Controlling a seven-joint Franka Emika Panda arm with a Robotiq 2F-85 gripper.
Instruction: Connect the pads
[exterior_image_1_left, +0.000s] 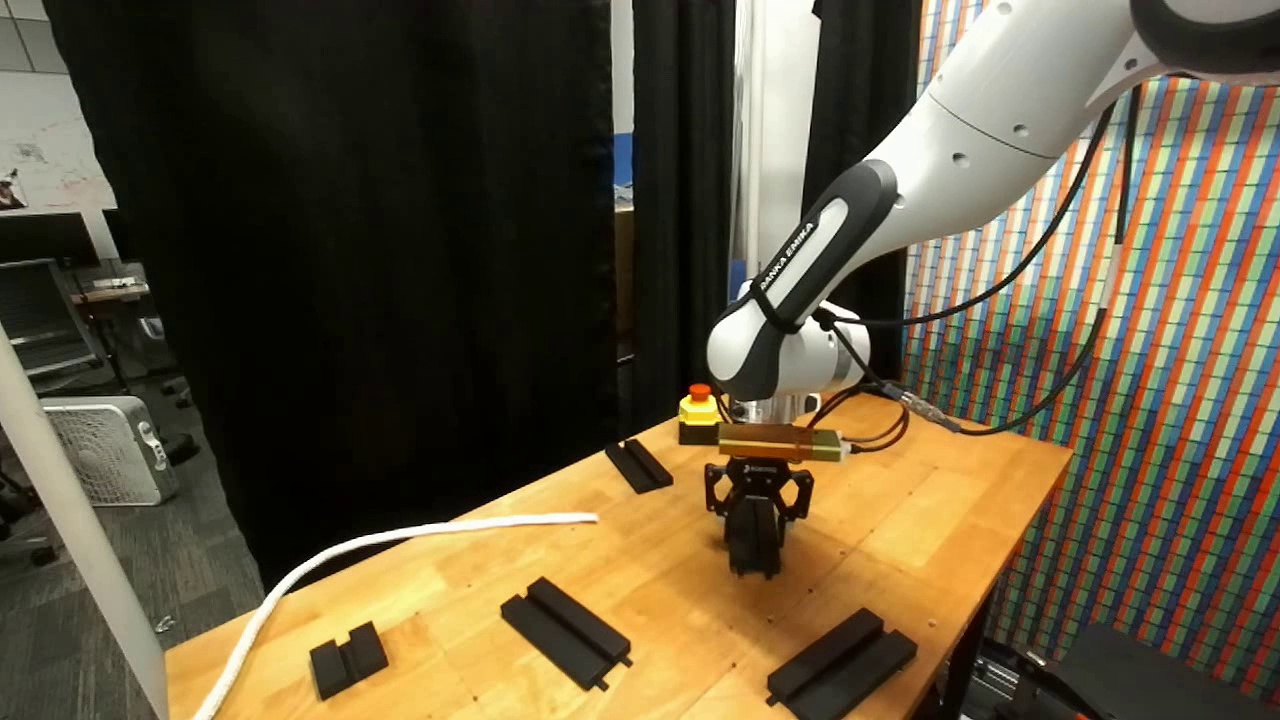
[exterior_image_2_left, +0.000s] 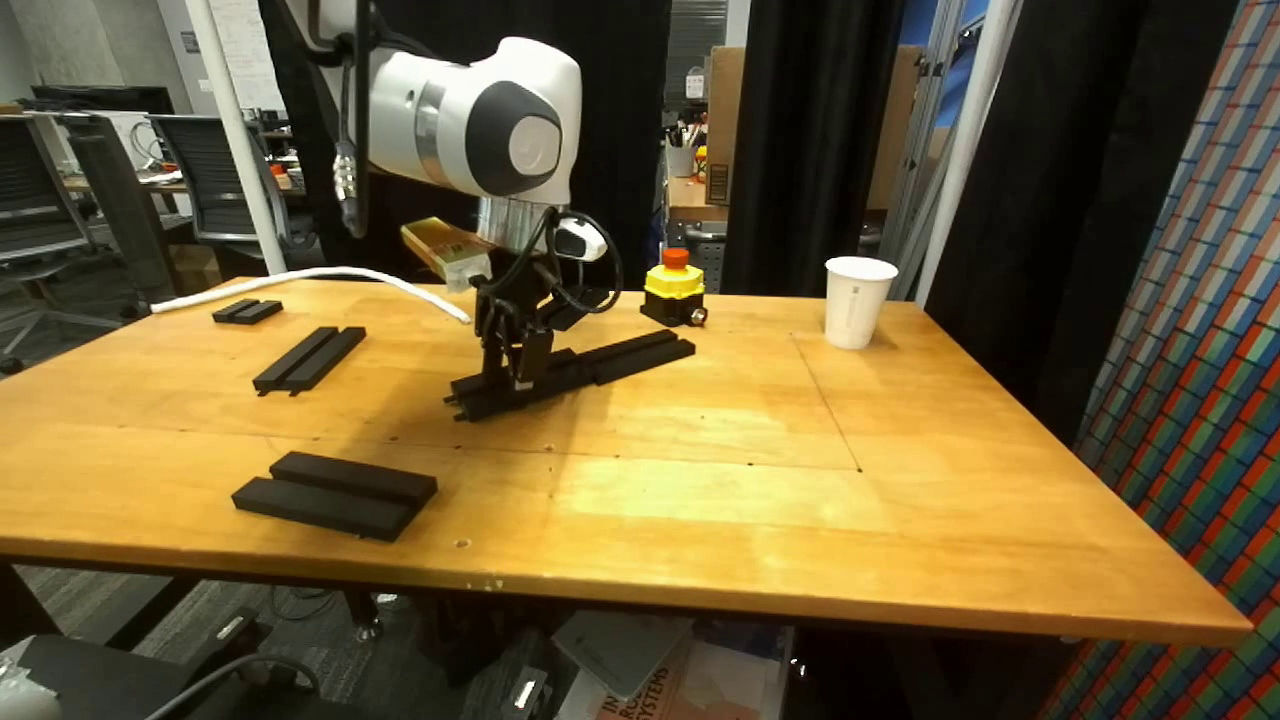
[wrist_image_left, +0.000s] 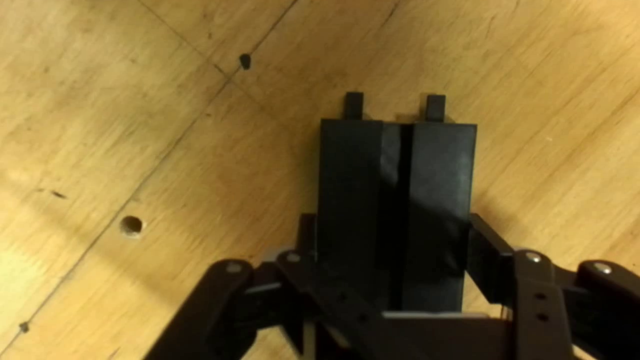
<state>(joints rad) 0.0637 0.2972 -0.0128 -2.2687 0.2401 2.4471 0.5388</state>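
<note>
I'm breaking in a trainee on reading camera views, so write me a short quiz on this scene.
1. Which is between the black jointed fingers: (a) a long white cord, (b) a matte-black grooved rectangular pad, or (c) a red push button?
2. True or false: the white tapered paper cup stands upright on the pale wooden table.
3. In the wrist view, how many stubby black pegs stick out of that pad's end?

Key: 1. b; 2. true; 3. two.

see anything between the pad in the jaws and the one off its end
Nothing visible: in an exterior view the held pad seems to meet the next pad; I can't tell if they're locked.
</note>
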